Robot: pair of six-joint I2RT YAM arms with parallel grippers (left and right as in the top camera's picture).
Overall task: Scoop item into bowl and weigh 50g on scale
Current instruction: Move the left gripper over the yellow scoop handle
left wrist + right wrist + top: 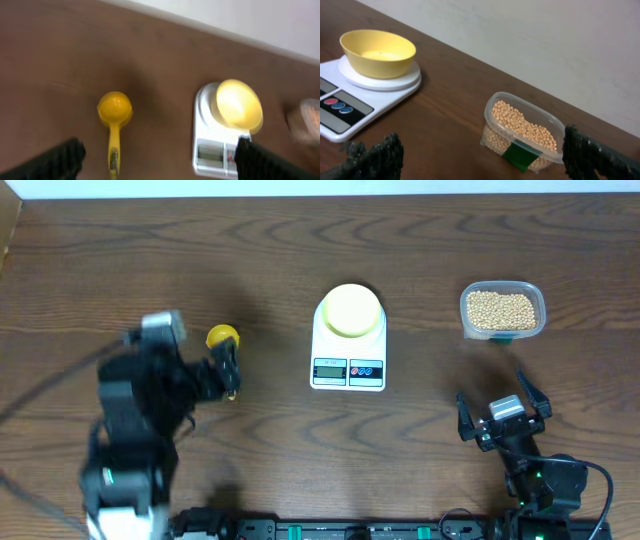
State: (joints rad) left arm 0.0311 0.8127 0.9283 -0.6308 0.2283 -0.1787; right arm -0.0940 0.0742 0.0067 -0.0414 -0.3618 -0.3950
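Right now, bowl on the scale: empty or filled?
Empty. The bowl shows a bare yellow inside; the beans lie in the clear tub.

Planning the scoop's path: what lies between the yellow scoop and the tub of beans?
The scale, with the bowl on its platform, stands between the scoop and the tub, clearest in the overhead view.

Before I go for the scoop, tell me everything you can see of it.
The scoop is bright yellow, glossy like plastic, with a round cup and a long handle. The cup looks empty. It lies flat on the table, left of the scale, cup toward the far edge, handle toward the robot. The open left pincer hangs over the handle without gripping it.
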